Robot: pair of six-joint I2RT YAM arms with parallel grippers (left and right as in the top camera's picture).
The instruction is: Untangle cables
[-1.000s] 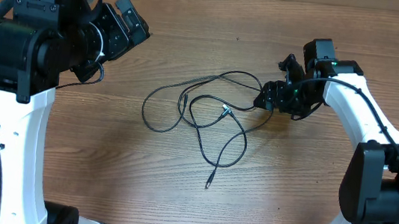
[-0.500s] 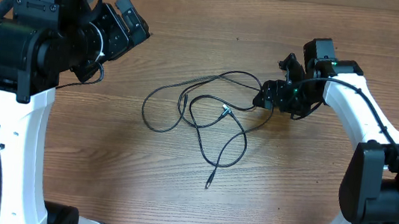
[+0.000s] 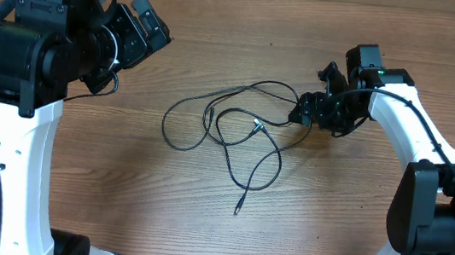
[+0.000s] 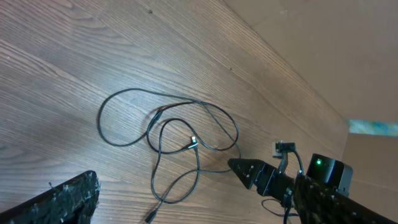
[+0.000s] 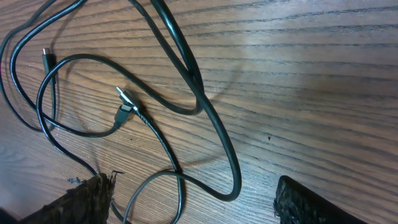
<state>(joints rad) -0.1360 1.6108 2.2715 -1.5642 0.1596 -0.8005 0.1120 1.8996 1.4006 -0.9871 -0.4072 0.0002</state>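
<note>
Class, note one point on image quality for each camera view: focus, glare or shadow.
Overhead: even light, cables sharp, barely any shadow. Left wrist: cables crisp, but the left finger in the lower left corner is dark and soft. Right wrist: a pale sheen on the table, a soft shadow beside the cable, both right fingers blurred at the bottom edge.

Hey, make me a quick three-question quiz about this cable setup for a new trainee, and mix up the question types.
1. True or false: the left gripper is touching the cables.
2. The right gripper is: A) open, at the edge of the tangle; B) shut on a plug; C) out of view.
3. Fill in: the cables lie looped over each other on a ____ table.
Key: 1 false; 2 A; 3 wooden.
</note>
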